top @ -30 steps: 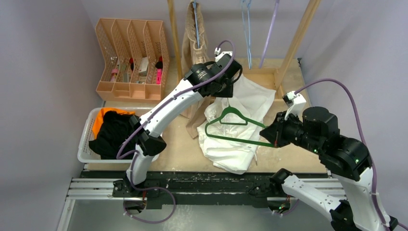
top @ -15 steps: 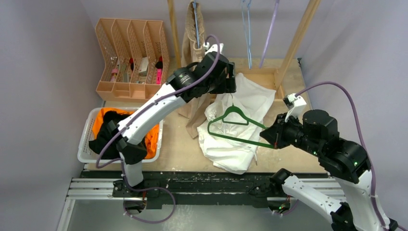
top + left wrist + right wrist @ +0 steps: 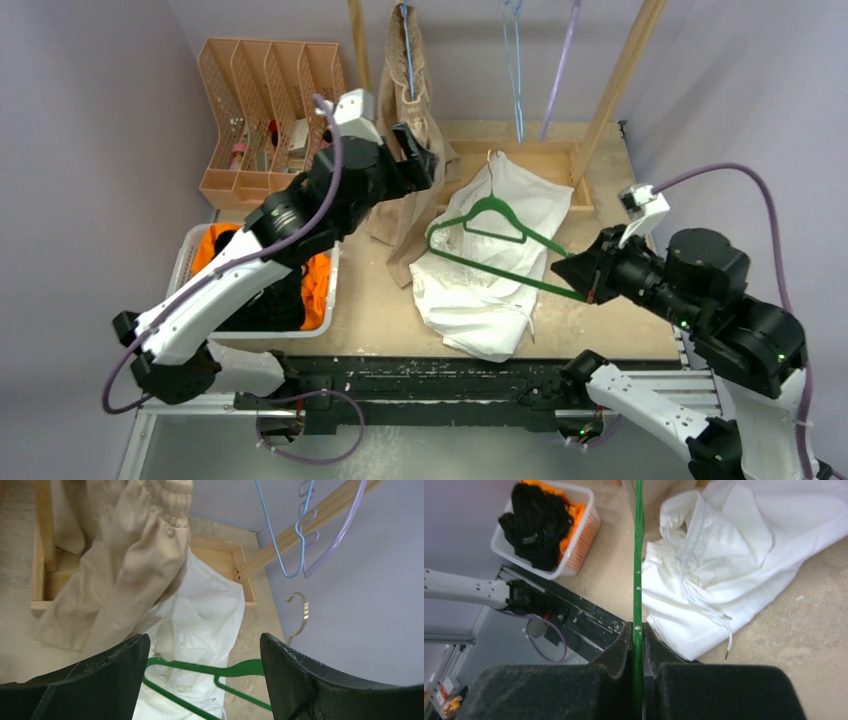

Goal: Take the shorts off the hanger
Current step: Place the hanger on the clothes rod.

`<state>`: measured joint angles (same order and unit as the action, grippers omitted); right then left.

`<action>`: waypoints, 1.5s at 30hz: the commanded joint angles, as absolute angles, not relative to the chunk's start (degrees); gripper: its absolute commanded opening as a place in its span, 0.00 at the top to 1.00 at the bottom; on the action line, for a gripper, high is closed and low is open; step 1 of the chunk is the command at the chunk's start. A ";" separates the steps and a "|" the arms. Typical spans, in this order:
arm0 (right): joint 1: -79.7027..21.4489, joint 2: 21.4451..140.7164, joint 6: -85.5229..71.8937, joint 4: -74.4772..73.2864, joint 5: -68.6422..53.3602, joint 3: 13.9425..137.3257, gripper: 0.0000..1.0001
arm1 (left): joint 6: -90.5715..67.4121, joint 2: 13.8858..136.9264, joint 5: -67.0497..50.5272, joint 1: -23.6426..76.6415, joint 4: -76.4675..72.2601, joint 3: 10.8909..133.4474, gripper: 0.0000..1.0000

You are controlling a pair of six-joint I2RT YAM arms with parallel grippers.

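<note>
My right gripper (image 3: 586,291) (image 3: 639,627) is shut on the lower bar of a green hanger (image 3: 493,208) (image 3: 638,540), which is held tilted above the table. White shorts (image 3: 480,310) (image 3: 210,612) (image 3: 744,555) lie crumpled on the table under the hanger, their drawstring loose. My left gripper (image 3: 424,158) (image 3: 204,640) is open and holds nothing; it hangs beside the beige shorts (image 3: 412,95) (image 3: 135,565), which hang from the rack. Orange shorts (image 3: 316,285) (image 3: 574,525) and black shorts (image 3: 278,303) (image 3: 531,522) lie in a white basket (image 3: 182,290) (image 3: 574,562) at the left.
A peach desk organiser (image 3: 270,120) stands at the back left. The wooden rack's slanted posts (image 3: 620,75) and low frame (image 3: 545,155) are at the back, with a blue hanger (image 3: 513,60) and a purple hanger (image 3: 565,60) on it. Walls close in on both sides.
My left gripper has opened, let go of the green hanger's hook and drawn back to the left. My right gripper has risen slightly with the hanger.
</note>
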<state>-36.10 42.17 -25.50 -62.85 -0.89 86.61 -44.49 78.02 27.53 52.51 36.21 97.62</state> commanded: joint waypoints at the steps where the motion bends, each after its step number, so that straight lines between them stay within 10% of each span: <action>1: -36.09 47.28 -23.44 -61.45 3.29 97.48 1.00 | -46.05 69.94 35.84 52.29 29.65 92.34 0.19; 45: -36.01 85.35 -5.01 -37.53 21.70 130.43 1.00 | -53.17 62.38 28.30 52.27 34.22 75.01 0.18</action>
<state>-36.10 83.74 -7.75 -42.89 18.81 128.35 -52.03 62.17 29.52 52.51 36.99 75.09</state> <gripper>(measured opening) 0.034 0.816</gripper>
